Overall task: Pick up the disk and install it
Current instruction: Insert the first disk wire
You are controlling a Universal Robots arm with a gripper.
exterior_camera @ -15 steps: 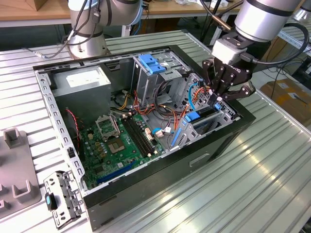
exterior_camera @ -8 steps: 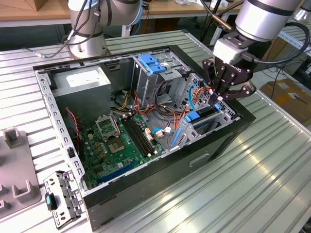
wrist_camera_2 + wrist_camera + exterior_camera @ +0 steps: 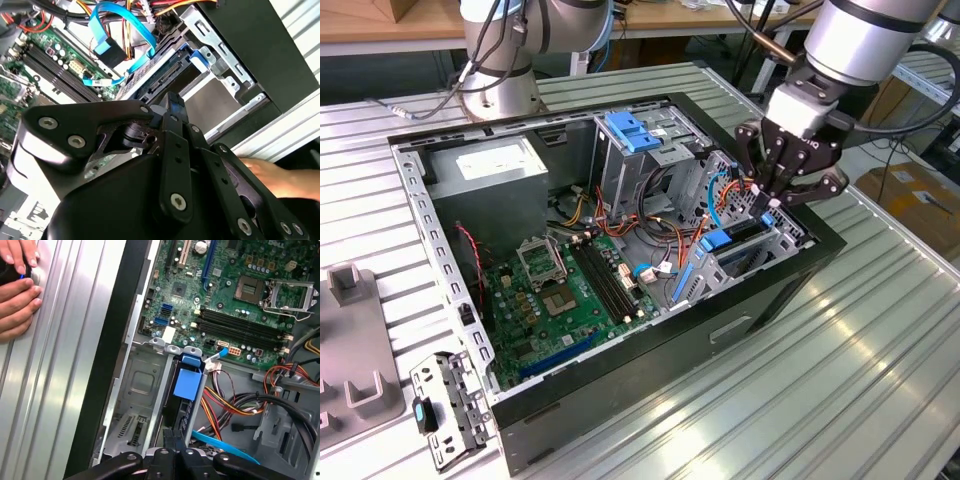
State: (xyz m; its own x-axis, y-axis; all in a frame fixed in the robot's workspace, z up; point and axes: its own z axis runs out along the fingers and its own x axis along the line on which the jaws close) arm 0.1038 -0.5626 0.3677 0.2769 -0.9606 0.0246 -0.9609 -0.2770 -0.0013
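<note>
Hovering clenched, fingertips pressed together, the pincer (image 3: 773, 205) is at the upper end of the disk (image 3: 175, 400). The disk stands on edge, blue rail showing, in the metal cage (image 3: 137, 390) at the corner of the open computer case (image 3: 620, 400) nearest the bench (image 3: 820, 380) edge on the exterior view's right. To the left lies the green circuit board (image 3: 560, 300). A hand (image 3: 15, 290) rests on the bench beside the case.
</note>
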